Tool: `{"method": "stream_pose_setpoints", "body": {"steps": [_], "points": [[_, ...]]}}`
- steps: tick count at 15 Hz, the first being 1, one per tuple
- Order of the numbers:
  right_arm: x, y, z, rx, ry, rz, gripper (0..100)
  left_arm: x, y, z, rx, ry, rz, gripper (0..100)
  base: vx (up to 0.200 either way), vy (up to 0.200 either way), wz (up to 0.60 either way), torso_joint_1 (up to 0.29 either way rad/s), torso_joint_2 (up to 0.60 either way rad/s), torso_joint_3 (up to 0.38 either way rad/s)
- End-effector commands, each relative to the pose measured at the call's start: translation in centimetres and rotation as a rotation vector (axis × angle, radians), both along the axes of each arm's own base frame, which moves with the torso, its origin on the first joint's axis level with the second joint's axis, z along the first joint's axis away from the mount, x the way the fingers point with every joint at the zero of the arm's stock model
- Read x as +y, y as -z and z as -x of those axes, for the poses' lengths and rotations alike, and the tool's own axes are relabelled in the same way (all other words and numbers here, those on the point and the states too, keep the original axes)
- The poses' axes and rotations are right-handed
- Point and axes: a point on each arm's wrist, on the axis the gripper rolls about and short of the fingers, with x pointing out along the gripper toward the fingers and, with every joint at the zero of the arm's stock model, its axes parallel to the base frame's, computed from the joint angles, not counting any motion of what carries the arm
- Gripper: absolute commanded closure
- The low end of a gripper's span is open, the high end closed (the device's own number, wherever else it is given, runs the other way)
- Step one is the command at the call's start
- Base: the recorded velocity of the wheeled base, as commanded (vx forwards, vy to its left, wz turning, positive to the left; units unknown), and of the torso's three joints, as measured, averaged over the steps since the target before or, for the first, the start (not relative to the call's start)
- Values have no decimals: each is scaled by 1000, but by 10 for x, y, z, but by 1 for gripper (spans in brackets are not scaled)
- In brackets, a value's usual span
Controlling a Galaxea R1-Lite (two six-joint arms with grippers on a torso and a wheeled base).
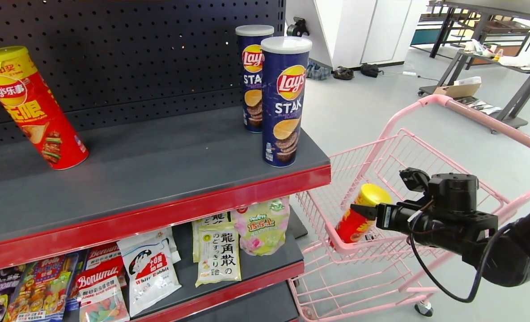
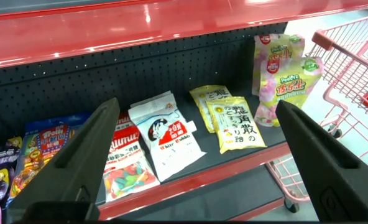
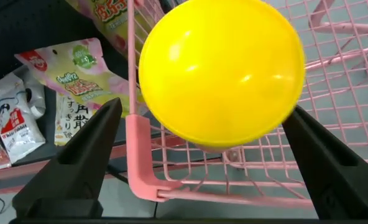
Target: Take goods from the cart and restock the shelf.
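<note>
- Step in hand, as I read it: the pick. The right gripper (image 1: 366, 210) is lined up on the red can (image 1: 358, 217) in the cart and hasn't grabbed it yet.
- That hand is spread wide and holds nothing. In the right wrist view the can's yellow lid (image 3: 221, 68) sits squarely between the two fingers (image 3: 72, 168), with a gap on the left only. Whether a fingertip brushes the can I can't tell, but it's definitely not clamped.
- Next move, my guess: push forward a bit so the fingers straddle the body below the lid, then close. The can leans in the corner of the basket, so the grip probably has to match that lean or it'll slip.
- Right around the hand is the pink cart (image 1: 426, 147). Its wire wall and corner post run just beside the can, so watch for a finger catching the wire.
- The left gripper (image 2: 197, 106) is also wide open and empty, facing the lower shelf.
- Past the left gripper's fingertips are the snack bags (image 2: 171, 140), in a row on the lower shelf (image 2: 246, 158).
- Farther off, above and across from the right hand, is the top shelf (image 1: 157, 165), where the can should end up. Two blue cans (image 1: 285, 103) stand at the end nearest the cart, and another red can (image 1: 32, 109) is well away at the other end, with plenty of bare board between.
</note>
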Motion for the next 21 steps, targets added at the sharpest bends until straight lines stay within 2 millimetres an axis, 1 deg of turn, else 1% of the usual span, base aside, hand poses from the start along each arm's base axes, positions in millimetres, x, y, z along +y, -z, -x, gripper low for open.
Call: {"method": "stream_pose_setpoints", "body": {"steps": [1, 4, 7, 8, 11, 13, 14, 15, 16, 17, 18, 19, 20, 21], "points": [[4, 10, -3, 21, -13, 5, 0, 0, 0, 0, 1, 0, 1, 0, 0, 0, 0, 0, 0, 0], [6, 17, -10, 10, -13, 3, 0, 0, 0, 0, 1, 0, 1, 0, 0, 0, 0, 0, 0, 0], [7, 20, -17, -16, -10, 0, 0, 0, 0, 0, 1, 0, -1, 0, 0, 0, 0, 0, 0, 0], [7, 19, -20, -27, -9, -6, 100, 0, 0, 0, 1, 0, -1, 0, 0, 0, 0, 0, 0, 0], [8, 26, -20, -5, -12, 1, 100, 0, 0, 0, 1, 0, -1, 0, 0, 0, 0, 0, 0, 0], [8, 27, -21, -7, -12, 5, 100, 0, 0, 0, 1, 0, -1, 0, 0, 0, 0, 0, 0, 0], [8, 24, -21, -19, -10, 8, 100, 0, 0, 0, 1, 0, -1, 0, 0, 0, 0, 0, 0, 0], [8, 13, -22, -57, -9, 2, 100, 0, 0, 0, 1, 0, -1, 0, 0, 0, 0, 0, 0, 0], [8, -8, -25, -120, -11, -5, 100, 0, 0, 0, 1, 0, -1, 0, 0, 0, 0, 0, 0, 0], [7, -21, -28, -166, -11, 4, 100, 0, 0, 0, 1, 0, -1, 0, 0, 0, 0, 0, 0, 0], [3, -42, -31, -219, -13, 32, 100, 0, 0, 0, 1, 0, -1, 0, 0, 0, 0, 0, 0, 0], [-7, -79, -29, -274, -6, 70, 100, 0, 0, 0, 1, 0, 1, 0, 0, 0, 0, 0, 0, 0], [-10, -96, -26, -297, -4, 77, 100, 0, 0, 0, 1, 0, 1, 0, 0, 0, 0, 0, 0, 0], [-17, -137, -14, -351, 20, 80, 100, 0, 0, 0, 1, 0, 1, 0, 0, 0, 0, 0, 0, 0]]}}
